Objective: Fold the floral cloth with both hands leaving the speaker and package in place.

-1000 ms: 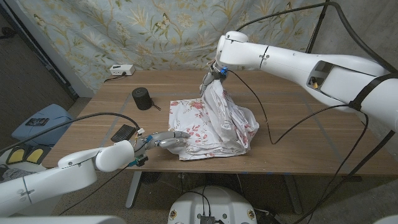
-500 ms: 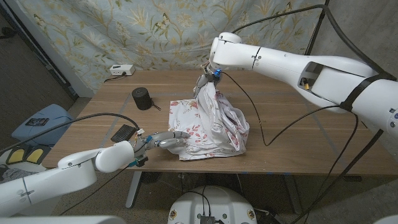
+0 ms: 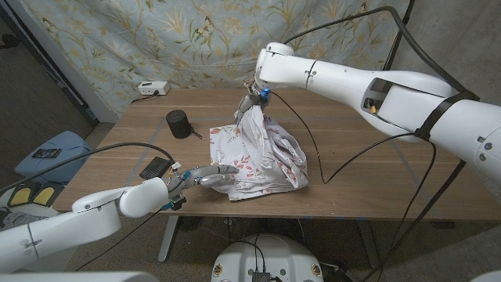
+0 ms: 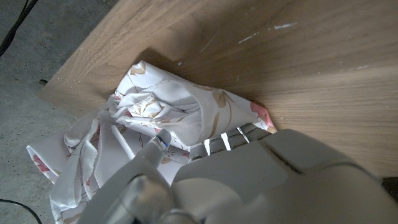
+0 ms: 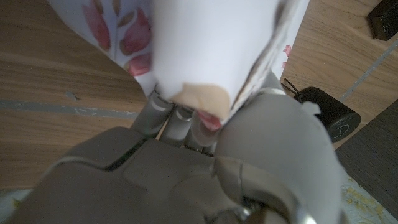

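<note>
The white floral cloth (image 3: 262, 157) lies bunched on the table's middle, one corner lifted. My right hand (image 3: 252, 106) grips that raised corner above the cloth's far left part; the right wrist view has the cloth (image 5: 211, 43) pinched in my hand (image 5: 186, 162). My left hand (image 3: 205, 176) presses on the cloth's near left edge, its fingers on the cloth (image 4: 149, 118) in the left wrist view. The black round speaker (image 3: 179, 124) stands left of the cloth, also the speaker (image 5: 326, 112). A dark flat package (image 3: 156, 167) lies near my left hand.
A white power box (image 3: 153, 88) sits at the table's far left edge. A black cable (image 3: 313, 149) from my right arm trails over the table right of the cloth. A blue chair (image 3: 47, 153) stands left of the wooden table (image 3: 376, 157).
My right hand has carried the cloth's lifted corner leftward, pulling the right side of the cloth in. The left hand has stayed on the near edge.
</note>
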